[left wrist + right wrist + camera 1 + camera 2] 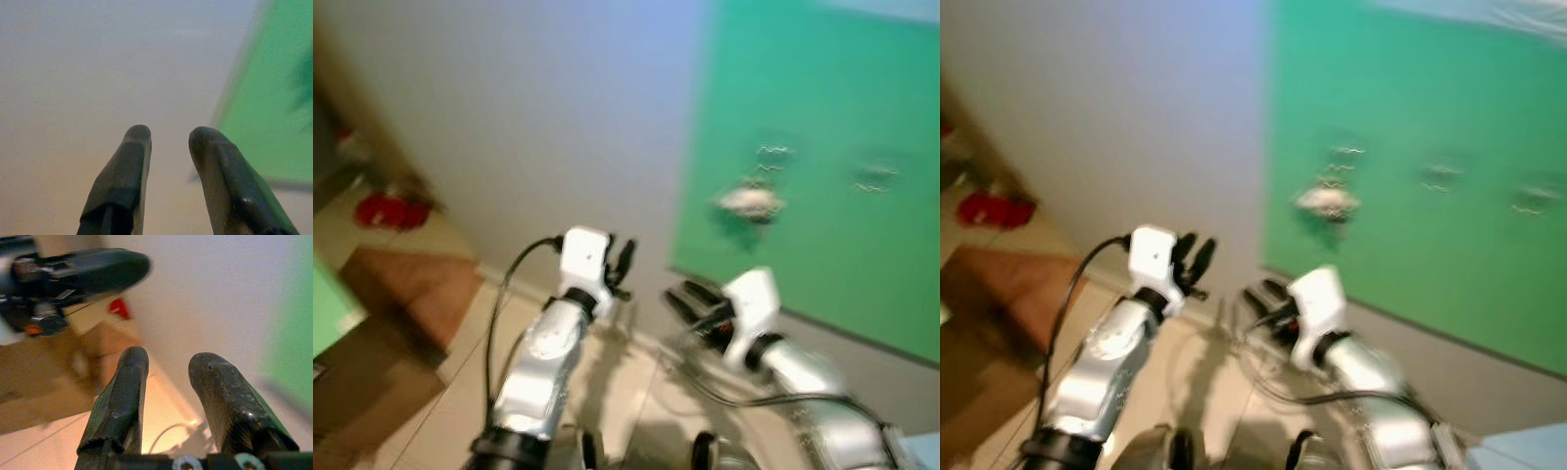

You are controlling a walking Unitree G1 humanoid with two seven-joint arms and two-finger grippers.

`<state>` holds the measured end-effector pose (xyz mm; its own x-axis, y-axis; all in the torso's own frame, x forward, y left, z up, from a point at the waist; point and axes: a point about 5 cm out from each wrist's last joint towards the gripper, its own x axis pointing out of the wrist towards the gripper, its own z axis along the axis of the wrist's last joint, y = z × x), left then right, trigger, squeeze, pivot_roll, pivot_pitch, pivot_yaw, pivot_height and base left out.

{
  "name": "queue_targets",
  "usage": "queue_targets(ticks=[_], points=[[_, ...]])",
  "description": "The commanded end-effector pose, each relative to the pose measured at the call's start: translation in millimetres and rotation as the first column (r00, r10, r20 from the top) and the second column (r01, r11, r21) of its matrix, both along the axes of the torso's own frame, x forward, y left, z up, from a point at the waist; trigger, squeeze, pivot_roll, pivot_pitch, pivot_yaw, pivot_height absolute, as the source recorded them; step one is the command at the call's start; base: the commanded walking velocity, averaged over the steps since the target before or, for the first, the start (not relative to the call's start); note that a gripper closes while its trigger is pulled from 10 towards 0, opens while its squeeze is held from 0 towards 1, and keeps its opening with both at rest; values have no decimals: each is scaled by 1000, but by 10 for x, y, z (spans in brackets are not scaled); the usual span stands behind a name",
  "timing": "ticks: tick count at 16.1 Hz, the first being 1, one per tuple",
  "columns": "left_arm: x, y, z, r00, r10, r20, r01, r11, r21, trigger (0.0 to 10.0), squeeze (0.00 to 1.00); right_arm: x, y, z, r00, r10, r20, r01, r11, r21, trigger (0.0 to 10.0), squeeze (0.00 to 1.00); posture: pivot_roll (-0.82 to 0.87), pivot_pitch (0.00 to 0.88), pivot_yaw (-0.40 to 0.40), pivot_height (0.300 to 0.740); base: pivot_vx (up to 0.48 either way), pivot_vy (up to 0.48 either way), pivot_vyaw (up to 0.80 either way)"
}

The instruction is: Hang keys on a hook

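Left gripper [622, 262]: lower centre-left of frame, raised toward white wall [529, 108]; fingers slightly parted, nothing held.
Right gripper [690, 299]: lower centre; fingers slightly parted, empty.
Green panel [822, 117]: upper right, carried blurred hooks [773, 155].
Keys: possibly the pale blur [749, 202] on panel; uncertain.
Risk: motion blur could cause misjudged reach.

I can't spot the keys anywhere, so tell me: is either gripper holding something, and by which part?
Nothing is held. The left gripper and the right gripper both show open fingers with only bare gap between them.
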<state>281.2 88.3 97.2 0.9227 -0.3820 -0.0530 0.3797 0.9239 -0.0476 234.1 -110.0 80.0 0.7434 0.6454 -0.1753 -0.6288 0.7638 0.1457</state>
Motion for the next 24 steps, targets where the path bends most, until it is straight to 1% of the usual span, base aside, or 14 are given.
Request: queue_targets(ticks=[1,2,3,4,5,7,8,10,14,17,20,21,22,24], points=[[-5,21,-11,1000,20,-1,-20,1000,11,10000,0,38,-11,9,999,-2,33,4,999,-41,10000,0,5,151,9,740,0,469,800],[-2,26,-15,1000,21,-1,-21,1000,15,10000,0,62,-16,3,999,-11,41,14,998,-55,10000,0,6,150,8,740,0,469,800],[1,27,-18,1000,20,-1,-20,1000,17,10000,0,108,-49,-28,998,-43,41,46,995,-89,10000,0,4,149,9,740,0,469,0],[-1,17,-28,1000,18,0,-18,1000,23,10000,0,139,-96,-13,997,-52,51,55,996,-67,10000,0,5,147,8,740,0,469,0],[0,15,-30,1000,18,0,-18,1000,24,10000,0,142,-100,-10,997,-52,52,55,997,-60,10000,0,3,146,9,740,0,469,475],[-2,-14,-45,1000,10,-1,-10,1000,29,10000,0,155,-103,-3,996,-43,81,50,994,-92,10000,0,0,144,10,740,0,469,800],[-2,-27,-54,1000,3,-1,-3,999,33,10000,0,152,-94,-3,996,-51,75,55,997,-60,10000,0,-1,143,9,740,0,469,800],[0,-44,-62,1000,-3,-4,3,1000,31,10000,0,173,-91,-51,995,-77,59,82,992,-98,10000,0,-4,140,11,740,0,469,0],[-7,-52,-119,1000,-13,-17,14,999,39,10000,0,171,-71,-49,995,-61,76,67,995,-75,10000,0,-6,141,12,740,0,468,0],[-29,-57,-171,999,-13,-32,14,999,38,10000,0,171,-61,-50,994,-63,94,71,994,-83,10000,0,-6,137,8,740,0,465,702],[-16,-64,-182,999,-14,-33,15,999,36,10000,0,203,-61,-46,993,-69,91,75,994,-74,10000,0,-6,133,5,740,0,465,800],[-9,-63,-182,999,-19,-31,20,999,28,10000,0,214,-70,-44,992,-72,102,81,993,-86,10000,0,-5,131,3,740,0,0,469],[-15,-63,-183,999,-34,-29,34,999,25,10000,0,241,-93,-60,990,-95,104,108,987,-119,10000,0,-5,131,3,740,0,0,0],[-35,-47,-202,998,-47,-31,47,999,13,10000,0,255,-105,-57,989,-109,101,120,987,-105,10000,0,-7,127,0,740,0,0,0]])
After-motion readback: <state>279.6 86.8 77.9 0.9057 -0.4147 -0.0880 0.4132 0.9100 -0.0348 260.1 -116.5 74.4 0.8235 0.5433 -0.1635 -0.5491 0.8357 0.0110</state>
